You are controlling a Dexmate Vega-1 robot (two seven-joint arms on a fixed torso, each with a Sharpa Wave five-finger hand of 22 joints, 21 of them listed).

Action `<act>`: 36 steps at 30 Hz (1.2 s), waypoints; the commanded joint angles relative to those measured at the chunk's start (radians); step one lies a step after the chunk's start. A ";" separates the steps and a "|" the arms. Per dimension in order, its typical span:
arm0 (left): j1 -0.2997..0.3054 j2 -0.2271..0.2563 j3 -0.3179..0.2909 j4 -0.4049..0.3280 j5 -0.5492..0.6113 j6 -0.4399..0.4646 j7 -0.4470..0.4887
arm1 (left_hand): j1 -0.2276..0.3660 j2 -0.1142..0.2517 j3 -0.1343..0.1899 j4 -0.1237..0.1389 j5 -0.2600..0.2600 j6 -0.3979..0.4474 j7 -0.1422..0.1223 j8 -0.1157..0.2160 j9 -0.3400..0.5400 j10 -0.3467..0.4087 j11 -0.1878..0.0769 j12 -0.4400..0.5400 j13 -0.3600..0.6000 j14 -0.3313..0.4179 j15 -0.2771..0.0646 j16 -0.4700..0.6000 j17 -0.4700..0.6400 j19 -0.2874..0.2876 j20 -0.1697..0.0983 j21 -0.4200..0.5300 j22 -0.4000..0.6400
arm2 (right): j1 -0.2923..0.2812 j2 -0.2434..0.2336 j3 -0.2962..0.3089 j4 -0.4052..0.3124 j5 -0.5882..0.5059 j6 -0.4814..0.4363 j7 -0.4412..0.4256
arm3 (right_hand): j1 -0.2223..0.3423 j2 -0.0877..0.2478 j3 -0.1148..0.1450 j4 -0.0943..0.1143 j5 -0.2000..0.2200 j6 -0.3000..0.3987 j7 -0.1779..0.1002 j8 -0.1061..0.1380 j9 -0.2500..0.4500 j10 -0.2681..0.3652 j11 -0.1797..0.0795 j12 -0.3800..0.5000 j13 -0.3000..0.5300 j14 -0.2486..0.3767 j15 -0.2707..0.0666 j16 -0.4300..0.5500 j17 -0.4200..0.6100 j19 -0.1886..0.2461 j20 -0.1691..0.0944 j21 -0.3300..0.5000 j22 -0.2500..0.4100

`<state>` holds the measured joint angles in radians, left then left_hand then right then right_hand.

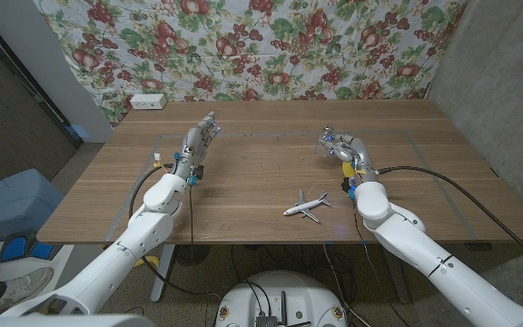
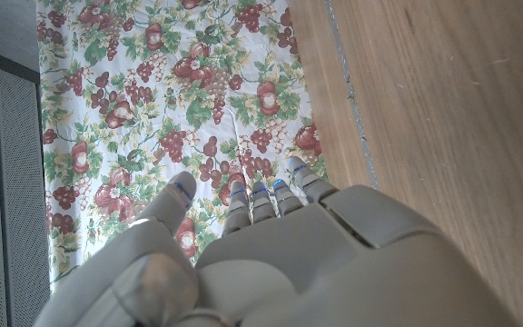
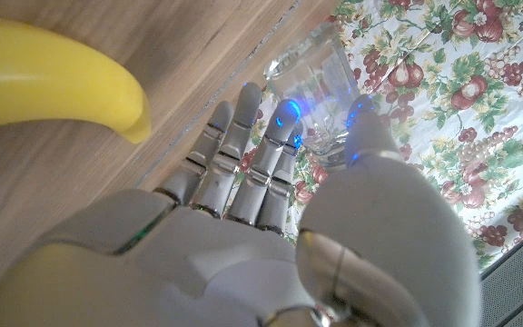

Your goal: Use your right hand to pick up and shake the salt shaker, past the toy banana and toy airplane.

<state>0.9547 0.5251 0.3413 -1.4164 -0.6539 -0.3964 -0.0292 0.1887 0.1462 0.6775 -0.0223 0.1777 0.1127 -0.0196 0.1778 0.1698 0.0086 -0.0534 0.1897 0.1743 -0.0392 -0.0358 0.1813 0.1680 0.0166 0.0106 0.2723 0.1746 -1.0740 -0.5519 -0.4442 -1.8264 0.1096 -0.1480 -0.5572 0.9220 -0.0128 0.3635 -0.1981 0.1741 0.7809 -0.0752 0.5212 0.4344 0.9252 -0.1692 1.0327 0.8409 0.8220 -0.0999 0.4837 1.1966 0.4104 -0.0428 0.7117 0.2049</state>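
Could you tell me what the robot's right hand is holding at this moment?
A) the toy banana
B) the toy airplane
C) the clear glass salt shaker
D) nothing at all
C: the right hand grips the salt shaker between thumb and fingers, while the toy airplane lies apart on the table.

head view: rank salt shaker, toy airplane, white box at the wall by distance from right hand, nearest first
1. salt shaker: held in the right hand.
2. toy airplane: on the table, nearer the robot, slightly toward its left.
3. white box: far-left table corner, by the floral cloth.
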 commanded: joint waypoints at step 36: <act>-0.012 -0.006 0.008 0.000 0.014 0.005 0.011 | -0.004 0.039 0.005 -0.003 0.004 0.010 0.003 0.003 0.004 0.005 -0.001 0.001 0.002 0.005 -0.009 -0.001 0.002 0.015 0.004 -0.011 0.002 | -0.017 0.220 0.044 0.220 -0.080 0.357 -0.288 | 0.114 0.109 0.027 0.038 0.009 0.253 0.073 0.012 0.026 -0.003 -0.004 0.013 0.006 0.011 -0.122 -0.001 0.004 -0.012 -0.009 0.019 -0.001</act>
<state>0.9453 0.5204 0.3484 -1.4156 -0.6437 -0.3917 -0.0205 0.1887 0.1462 0.6775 -0.0223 0.1777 0.1127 -0.0196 0.1778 0.1698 0.0086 -0.0534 0.1897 0.1743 -0.0393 -0.0358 0.1813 0.1680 0.0220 0.0161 0.2649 0.1744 -1.0971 -0.3350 -0.4033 -1.6195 0.0341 0.1913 -0.8582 0.9220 -0.0128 0.3591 -0.1938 0.1776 0.7809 -0.0752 0.5212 0.4424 0.9253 -0.1692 1.0406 0.8427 0.8220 -0.0999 0.4837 1.1965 0.4012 -0.0446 0.7251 0.1997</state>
